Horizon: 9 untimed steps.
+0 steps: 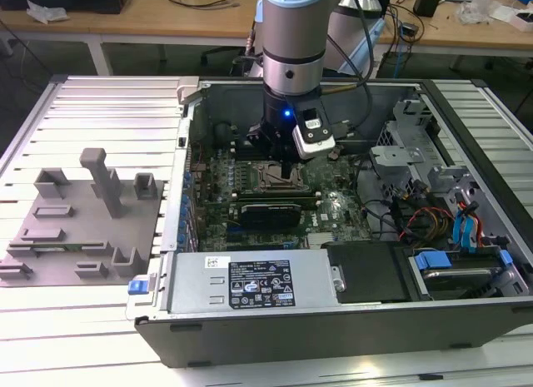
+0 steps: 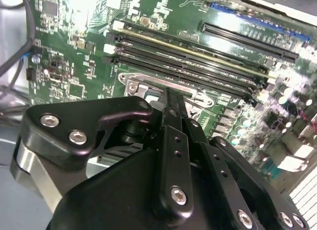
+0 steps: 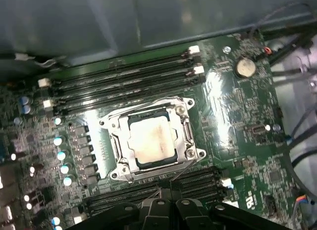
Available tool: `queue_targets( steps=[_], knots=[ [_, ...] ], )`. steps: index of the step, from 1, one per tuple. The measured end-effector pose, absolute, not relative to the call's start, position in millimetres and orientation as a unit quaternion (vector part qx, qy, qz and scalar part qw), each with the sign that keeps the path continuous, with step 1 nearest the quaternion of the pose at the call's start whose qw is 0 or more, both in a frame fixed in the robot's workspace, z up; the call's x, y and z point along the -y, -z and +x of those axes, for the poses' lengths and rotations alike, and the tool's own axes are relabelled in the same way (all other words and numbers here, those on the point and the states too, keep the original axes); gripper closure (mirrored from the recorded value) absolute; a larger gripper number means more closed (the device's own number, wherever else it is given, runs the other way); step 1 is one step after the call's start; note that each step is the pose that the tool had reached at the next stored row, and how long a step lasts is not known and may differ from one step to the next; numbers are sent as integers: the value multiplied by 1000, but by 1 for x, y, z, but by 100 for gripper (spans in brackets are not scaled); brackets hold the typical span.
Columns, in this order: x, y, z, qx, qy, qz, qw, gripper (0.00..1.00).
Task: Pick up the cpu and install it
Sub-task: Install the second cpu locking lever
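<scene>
The cpu (image 3: 150,139), a pale silver square chip, lies flat inside the metal-framed socket (image 3: 189,141) on the green motherboard in the first wrist view. My gripper (image 3: 166,186) hovers just above the socket's edge, beside the memory slots. In the second wrist view its black fingers (image 2: 172,104) come together into one thin blade with nothing between them, just above the socket frame (image 2: 143,86). In the exterior view the gripper (image 1: 279,164) hangs low inside the open computer case, right over the socket (image 1: 275,179).
Memory slots (image 3: 124,76) flank the socket on two sides. A grey plastic tray (image 1: 83,220) with upright blocks lies at the exterior view's left. The power supply (image 1: 250,283) spans the case front, and drive bays with cables (image 1: 454,237) fill its right.
</scene>
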<state>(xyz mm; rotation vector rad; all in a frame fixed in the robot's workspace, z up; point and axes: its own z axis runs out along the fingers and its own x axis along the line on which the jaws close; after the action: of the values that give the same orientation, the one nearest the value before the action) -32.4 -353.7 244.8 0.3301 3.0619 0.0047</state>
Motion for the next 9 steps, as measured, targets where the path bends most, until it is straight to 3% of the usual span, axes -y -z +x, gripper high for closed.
queue_targets(
  steps=[9],
  knots=[
    [355, -243, -34, -996, -2, 85, 31, 89]
  ],
)
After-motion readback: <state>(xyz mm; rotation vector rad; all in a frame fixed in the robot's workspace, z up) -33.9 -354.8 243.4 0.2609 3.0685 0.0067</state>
